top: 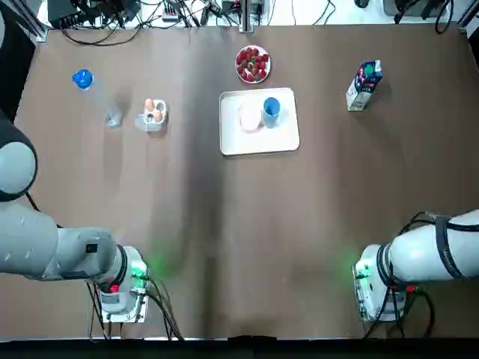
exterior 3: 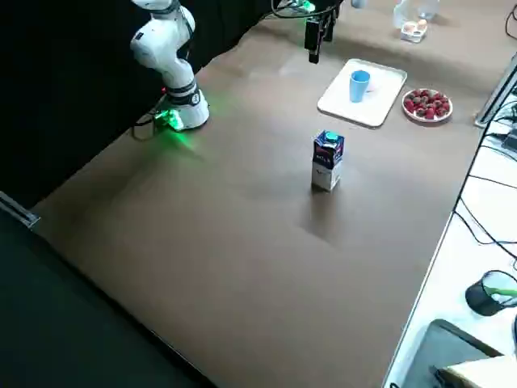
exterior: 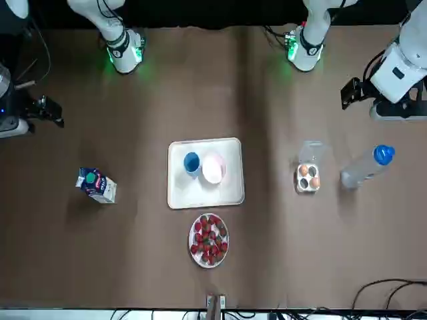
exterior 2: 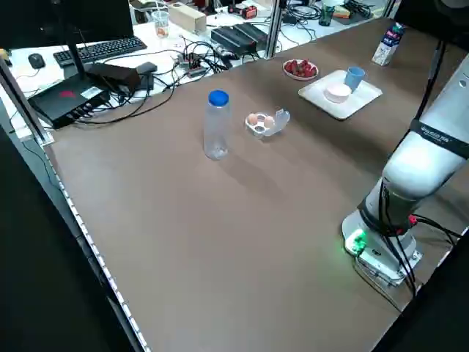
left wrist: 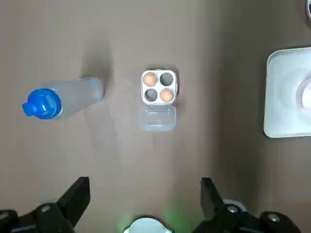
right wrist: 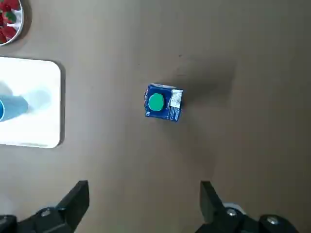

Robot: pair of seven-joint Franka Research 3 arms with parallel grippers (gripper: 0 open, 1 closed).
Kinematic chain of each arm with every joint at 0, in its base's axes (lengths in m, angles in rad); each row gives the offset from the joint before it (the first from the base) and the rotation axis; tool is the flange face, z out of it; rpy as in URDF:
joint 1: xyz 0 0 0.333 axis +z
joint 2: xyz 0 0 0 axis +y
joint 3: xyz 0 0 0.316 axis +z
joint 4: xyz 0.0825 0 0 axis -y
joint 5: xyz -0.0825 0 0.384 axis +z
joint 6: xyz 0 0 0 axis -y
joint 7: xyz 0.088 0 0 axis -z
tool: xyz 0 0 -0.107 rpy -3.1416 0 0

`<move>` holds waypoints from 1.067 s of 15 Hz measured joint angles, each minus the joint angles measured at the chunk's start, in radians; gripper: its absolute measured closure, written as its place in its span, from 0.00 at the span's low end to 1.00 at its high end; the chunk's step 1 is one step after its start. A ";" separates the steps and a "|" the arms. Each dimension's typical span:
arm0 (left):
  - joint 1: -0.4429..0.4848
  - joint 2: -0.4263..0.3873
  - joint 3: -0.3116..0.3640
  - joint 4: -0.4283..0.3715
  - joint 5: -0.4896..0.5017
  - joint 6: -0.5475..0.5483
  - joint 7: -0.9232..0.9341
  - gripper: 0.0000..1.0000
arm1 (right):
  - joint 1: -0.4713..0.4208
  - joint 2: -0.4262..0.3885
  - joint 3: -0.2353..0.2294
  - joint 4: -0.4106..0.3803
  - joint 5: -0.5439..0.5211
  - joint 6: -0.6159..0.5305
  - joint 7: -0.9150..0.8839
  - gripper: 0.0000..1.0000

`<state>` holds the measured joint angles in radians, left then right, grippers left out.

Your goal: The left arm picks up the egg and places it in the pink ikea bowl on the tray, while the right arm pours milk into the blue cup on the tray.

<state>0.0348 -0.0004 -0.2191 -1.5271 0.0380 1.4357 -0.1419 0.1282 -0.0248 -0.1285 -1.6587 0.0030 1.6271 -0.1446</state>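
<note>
Top: seeing brown table (top: 224,224) w/ white tray (top: 288,142) holding pink bowl (top: 249,117) beside blue cup (top: 271,108); spotting eggs (top: 150,105) in clear box (top: 152,124) left of it, milk carton (top: 364,84) well apart on rt.
Left side: noting cables (exterior 2: 183,59) & keyboard (exterior 2: 99,50) beyond table edge.
L wrist: finding left gripper (left wrist: 146,199) spread wide, hanging well short of eggs.
R wrist: finding right gripper (right wrist: 144,199) likewise spread, short of milk carton.

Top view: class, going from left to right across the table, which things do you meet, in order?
bottle → egg carton → pink bowl → blue cup → milk carton. The strawberry plate overlaps bowl and cup, so it is left out.
</note>
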 joint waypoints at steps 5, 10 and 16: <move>-0.001 0.000 -0.001 0.000 0.000 0.000 -0.006 0.00 | -0.001 0.000 -0.001 0.000 0.003 0.016 -0.012 0.00; 0.021 0.023 0.009 -0.044 0.003 -0.014 -0.003 0.00 | -0.004 0.000 -0.003 0.000 0.009 0.024 -0.023 0.00; 0.148 0.051 0.014 -0.225 0.021 0.146 0.018 0.00 | -0.055 0.042 -0.010 -0.006 0.010 0.046 -0.286 0.00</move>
<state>0.1825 0.0508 -0.2047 -1.7520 0.0590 1.5815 -0.1236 0.0736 0.0174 -0.1384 -1.6652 0.0126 1.6731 -0.4304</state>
